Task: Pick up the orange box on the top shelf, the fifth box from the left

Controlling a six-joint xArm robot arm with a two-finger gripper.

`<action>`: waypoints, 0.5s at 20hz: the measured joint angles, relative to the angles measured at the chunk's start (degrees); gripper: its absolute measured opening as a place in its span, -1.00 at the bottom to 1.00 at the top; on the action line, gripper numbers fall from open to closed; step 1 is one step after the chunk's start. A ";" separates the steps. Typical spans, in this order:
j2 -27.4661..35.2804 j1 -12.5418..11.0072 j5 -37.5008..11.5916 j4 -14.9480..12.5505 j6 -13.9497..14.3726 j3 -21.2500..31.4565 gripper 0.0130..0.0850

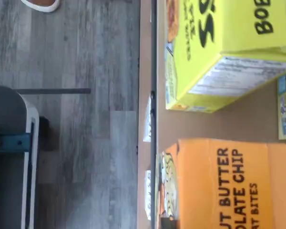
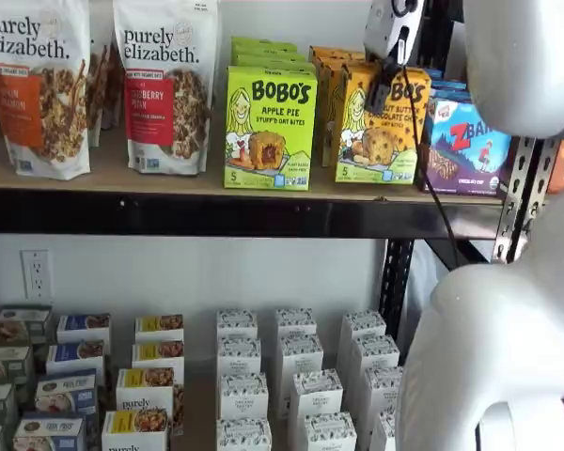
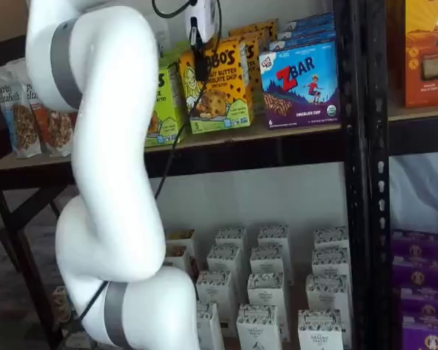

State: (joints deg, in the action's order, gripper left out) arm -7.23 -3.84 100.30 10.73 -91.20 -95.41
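The orange box (image 2: pixel 385 141) (image 3: pixel 220 98) hangs upright just over the top shelf (image 2: pixel 122 183) (image 3: pixel 299 130), between a lime-green Bobo's box (image 2: pixel 268 132) and a blue ZBar box (image 2: pixel 465 146). In both shelf views my gripper (image 2: pixel 382 92) (image 3: pixel 200 65) comes down from above. Its white body is over the box's top edge and a black finger lies against the upper front face. The fingers are shut on the orange box, which is just off the board. The wrist view shows the box's orange top (image 1: pixel 224 186) close up.
More orange and green cartons stand behind the front row. Granola bags (image 2: pixel 164 85) fill the shelf's left part. Small white boxes (image 2: pixel 296 376) line the lower level. A black upright (image 3: pixel 354 146) rises right of the ZBar box. My white arm (image 3: pixel 109 182) crosses the foreground.
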 joint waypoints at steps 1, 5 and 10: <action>-0.55 -0.04 0.31 0.32 0.10 0.21 -0.44; -3.88 0.38 1.68 0.54 0.87 1.74 -0.44; -8.59 0.93 3.00 0.04 1.56 4.91 -0.44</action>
State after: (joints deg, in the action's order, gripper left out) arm -15.82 -2.92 103.29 10.77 -89.64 -90.50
